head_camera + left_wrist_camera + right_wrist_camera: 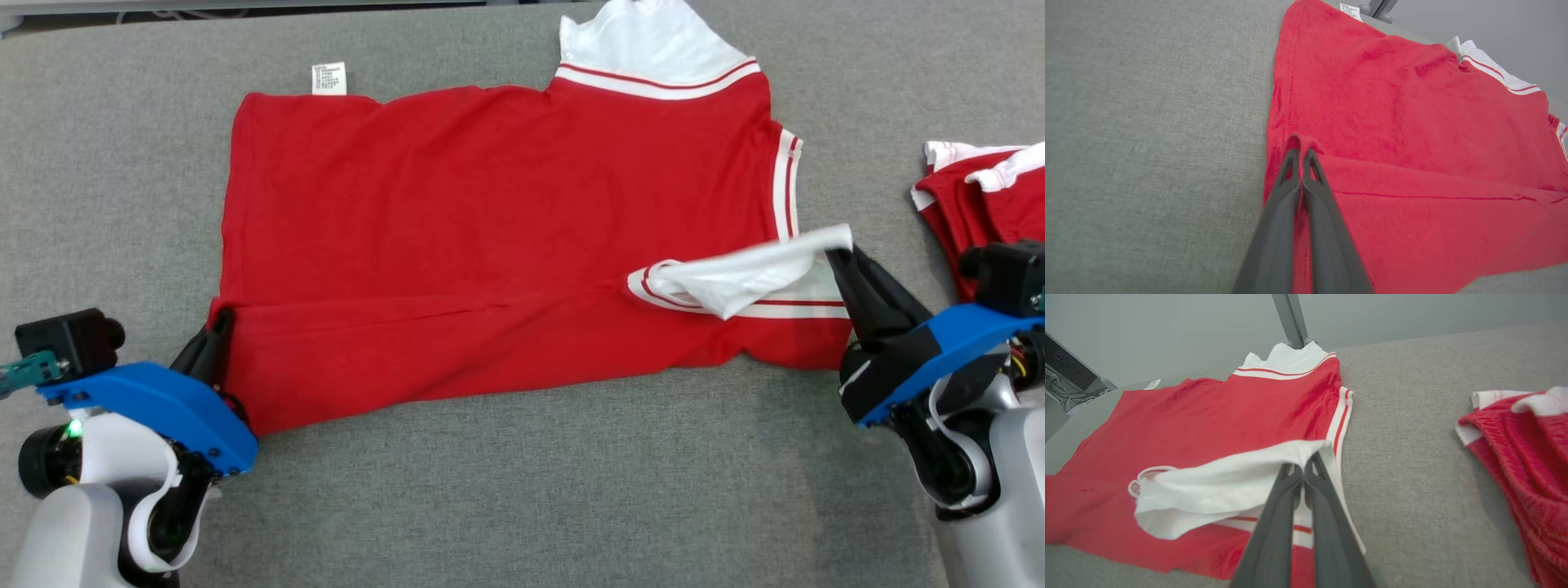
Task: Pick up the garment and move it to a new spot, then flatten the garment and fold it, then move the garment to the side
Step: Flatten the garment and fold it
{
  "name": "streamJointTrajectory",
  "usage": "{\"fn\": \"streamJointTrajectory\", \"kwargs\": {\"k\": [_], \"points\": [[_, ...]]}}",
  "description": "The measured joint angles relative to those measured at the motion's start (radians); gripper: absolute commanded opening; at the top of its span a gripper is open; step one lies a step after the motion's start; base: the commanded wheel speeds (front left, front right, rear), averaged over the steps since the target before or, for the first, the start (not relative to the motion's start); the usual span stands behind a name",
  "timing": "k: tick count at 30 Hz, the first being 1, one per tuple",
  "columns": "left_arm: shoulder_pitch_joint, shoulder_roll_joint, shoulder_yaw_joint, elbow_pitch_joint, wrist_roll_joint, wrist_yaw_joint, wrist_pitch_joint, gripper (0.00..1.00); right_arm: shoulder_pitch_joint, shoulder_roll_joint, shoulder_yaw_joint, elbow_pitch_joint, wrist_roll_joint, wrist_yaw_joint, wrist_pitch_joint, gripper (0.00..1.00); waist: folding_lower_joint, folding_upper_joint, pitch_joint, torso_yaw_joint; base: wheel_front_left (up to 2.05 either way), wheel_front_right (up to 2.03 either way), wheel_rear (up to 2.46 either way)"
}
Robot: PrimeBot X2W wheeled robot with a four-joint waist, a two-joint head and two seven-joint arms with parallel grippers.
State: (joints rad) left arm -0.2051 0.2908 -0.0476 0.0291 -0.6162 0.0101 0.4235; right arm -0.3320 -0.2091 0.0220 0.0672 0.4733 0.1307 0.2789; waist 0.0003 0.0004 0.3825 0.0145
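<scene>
A red shirt (490,229) lies spread on a grey cushion (522,490) between two pincers. The left pincer (219,325), jaws pressed together, grips the folded hem corner; the right pincer (834,255), likewise closed, pinches a white sleeve (751,273). More red clothes (971,196) sit just outside the right pincer.

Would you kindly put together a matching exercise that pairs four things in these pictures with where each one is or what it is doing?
Column one:
1. left gripper
2. right gripper
3. care label
4. red pile

Column two:
A. lies apart, at the robot's right on the grey surface
B. shut on the white sleeve
C. sticks out past the far edge of the red garment
D. shut on the red garment's near-left edge

Pairs: 1-D, 2-B, 3-C, 4-A
</scene>
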Motion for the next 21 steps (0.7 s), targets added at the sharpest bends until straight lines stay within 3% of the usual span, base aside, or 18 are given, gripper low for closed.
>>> {"fn": "streamJointTrajectory", "kwargs": {"k": [1,2,6,13,17,21], "points": [[-0.011,-0.004,-0.008,0.013,0.002,-0.009,-0.013,1.0,-0.017,-0.001,0.005,0.024,0.005,0.0,-0.025,0.94,0.0,-0.0001,0.004,0.003,0.0,0.0,0.0],[-0.021,-0.005,-0.014,0.029,0.008,-0.014,-0.024,1.0,-0.03,-0.004,0.011,0.044,0.005,0.0,-0.057,1.0,-0.0002,-0.0001,0.008,0.005,0.0,0.0,0.0],[-0.043,-0.023,-0.024,0.07,0.046,-0.029,-0.138,1.0,-0.06,-0.009,0.044,0.108,-0.006,0.0,-0.196,1.0,-0.0001,-0.0001,0.019,0.009,0.0,0.0,0.0],[-0.044,-0.075,-0.045,0.084,0.188,-0.009,-0.479,1.0,-0.039,-0.033,0.05,0.13,-0.13,0.0,-0.438,1.0,-0.0002,0.0,-0.006,0.021,0.0,0.0,0.0],[-0.021,-0.091,-0.062,0.087,0.244,0.008,-0.607,1.0,0.037,-0.011,0.021,0.064,-0.189,0.0,-0.484,1.0,-0.0005,-0.0003,-0.044,0.029,0.0,0.0,0.0],[0.01,-0.092,-0.067,0.078,0.283,0.02,-0.657,1.0,0.125,0.014,0.001,-0.021,-0.234,0.0,-0.481,1.0,-0.0004,-0.0003,-0.084,0.027,0.0,0.0,0.0]]}}
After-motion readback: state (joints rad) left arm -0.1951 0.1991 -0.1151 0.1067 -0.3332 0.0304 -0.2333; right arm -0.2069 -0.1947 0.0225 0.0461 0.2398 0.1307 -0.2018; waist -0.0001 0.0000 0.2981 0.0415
